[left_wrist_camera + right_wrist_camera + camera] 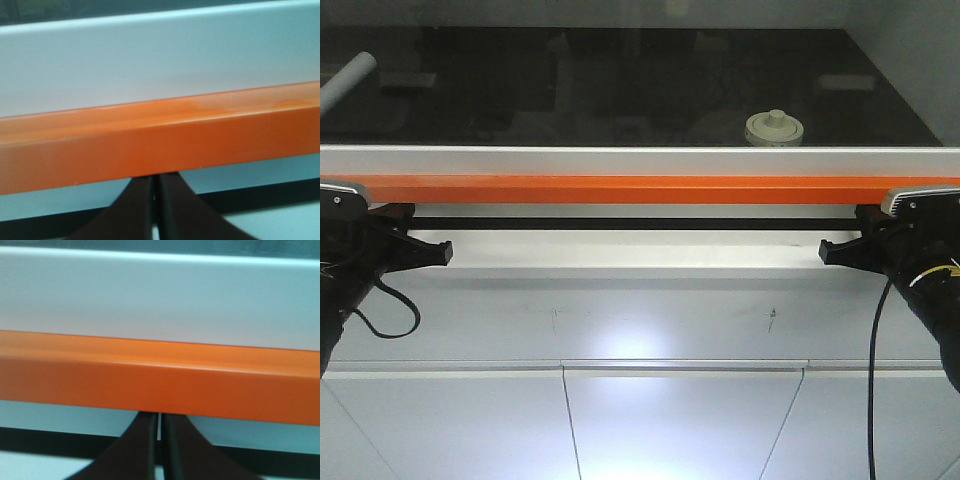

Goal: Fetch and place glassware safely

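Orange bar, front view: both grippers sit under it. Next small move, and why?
Probably raise both arms together so the left gripper and right gripper press up under the orange bar and start lifting it. Both are shut and sit below its two ends. The lidded glass jar appears to sit on the dark table top, beyond the bar.

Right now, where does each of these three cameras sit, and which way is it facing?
Front view: sits up between the arms, facing forward over a long orange bar onto a dark table top, where the small glass jar with a cream knobbed lid shows; the black left end effector and right end effector reach in from the sides.
Left wrist view: rides on the left arm, looking along its closed fingers at the bar.
Right wrist view: likewise on the right arm.
Shared: all see the orange bar.
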